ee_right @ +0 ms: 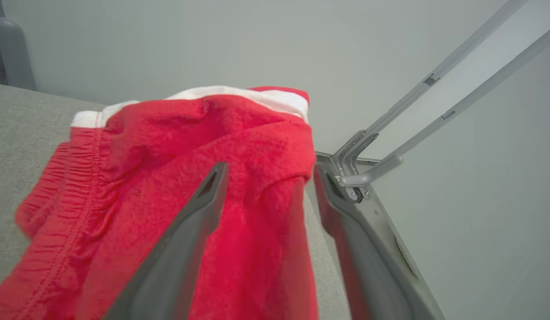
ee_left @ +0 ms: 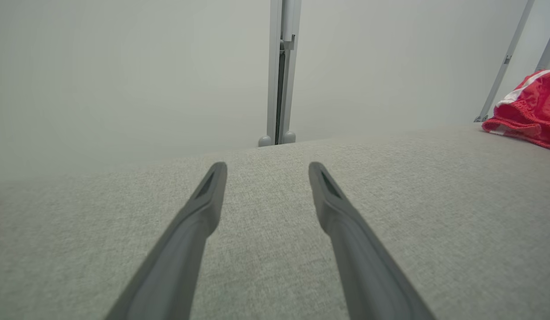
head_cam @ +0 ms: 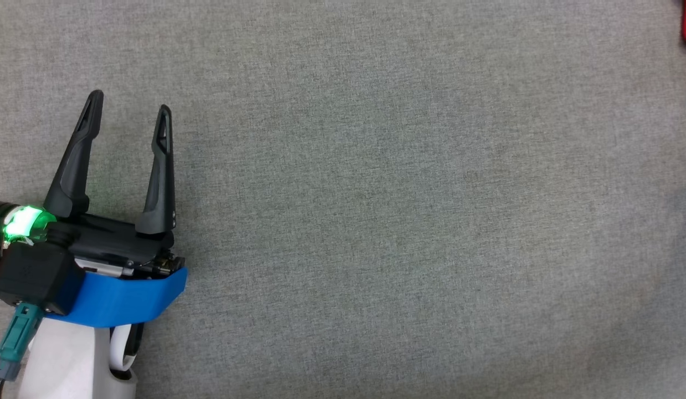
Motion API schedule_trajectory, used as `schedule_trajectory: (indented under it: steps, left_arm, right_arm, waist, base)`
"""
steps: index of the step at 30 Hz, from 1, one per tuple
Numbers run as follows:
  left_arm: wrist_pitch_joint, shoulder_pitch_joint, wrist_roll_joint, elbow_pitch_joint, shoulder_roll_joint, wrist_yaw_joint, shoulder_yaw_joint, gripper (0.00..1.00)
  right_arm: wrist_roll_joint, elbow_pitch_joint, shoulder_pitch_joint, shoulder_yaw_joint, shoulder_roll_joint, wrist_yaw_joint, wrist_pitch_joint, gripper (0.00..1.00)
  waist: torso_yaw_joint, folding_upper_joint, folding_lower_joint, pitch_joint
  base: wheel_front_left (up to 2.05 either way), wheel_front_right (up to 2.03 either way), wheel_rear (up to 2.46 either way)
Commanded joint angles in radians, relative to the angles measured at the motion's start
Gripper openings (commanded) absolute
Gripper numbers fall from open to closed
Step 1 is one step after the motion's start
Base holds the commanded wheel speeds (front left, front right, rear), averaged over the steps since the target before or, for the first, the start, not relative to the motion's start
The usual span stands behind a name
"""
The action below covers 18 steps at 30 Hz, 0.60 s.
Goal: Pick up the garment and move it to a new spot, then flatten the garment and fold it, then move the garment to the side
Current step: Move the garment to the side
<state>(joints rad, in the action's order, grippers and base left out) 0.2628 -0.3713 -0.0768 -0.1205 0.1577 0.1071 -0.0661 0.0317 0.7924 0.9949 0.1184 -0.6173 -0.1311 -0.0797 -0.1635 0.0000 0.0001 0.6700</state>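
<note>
Item 1, left hand (head_cam: 131, 101): I saw it at the lower left of the head view, over the grey tabletop (head_cam: 376, 221). Its two dark fingers were spread well apart with nothing between them. A green light (head_cam: 24, 221) glowed at the wrist, and a blue band (head_cam: 121, 299) wrapped the base.

Item 2, right hand (ee_right: 270, 168): in its own wrist view I noted the fingers spread, not pinching. Red cloth filled most of the gap between them. One finger lay in front of the fabric and the other ran along the cloth's edge. I could not tell whether either finger touched the cloth.

Item 3, garment (ee_right: 168, 146): red, with a gathered elastic hem and a white stripe, bunched in a heap. It lay on the tabletop close to a corner. In the head view I saw only a sliver of it, at the top right edge, well apart from the left hand.

Item 4, metal struts (ee_right: 368, 173): pale grey, rising at a slant from the tabletop's corner, just beside the garment.

Item 5, upright post (ee_left: 281, 71): I logged it in the left wrist view, standing at the tabletop's far edge against a plain pale wall.
</note>
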Motion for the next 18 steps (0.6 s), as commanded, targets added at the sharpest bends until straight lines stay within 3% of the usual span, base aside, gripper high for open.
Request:
schedule_trajectory:
  steps: [1,8,18]
  left_arm:
    - [0.003,0.01,-0.004,0.001,0.005,-0.005,0.005,1.0]
    - [0.003,0.039,-0.018,0.01,-0.009,-0.015,0.017,1.0]
    - [0.003,0.137,-0.035,0.024,-0.039,-0.032,0.044,1.0]
  right_arm:
    - [-0.023,-0.003,0.017,0.022,0.001,0.001,-0.015,1.0]
    - [-0.105,-0.06,-0.031,0.078,0.045,0.001,-0.069,1.0]
    - [-0.093,-0.228,-0.199,0.002,0.169,0.001,-0.133,1.0]
  waist:
    - [0.0,0.0,-0.0001,-0.008]
    - [0.01,0.0,-0.0001,-0.085]
    - [0.037,0.0,-0.0001,-0.26]
  base:
    - [0.0,0.0,0.0]
    - [0.0,0.0,0.0]
    - [0.0,0.0,0.0]
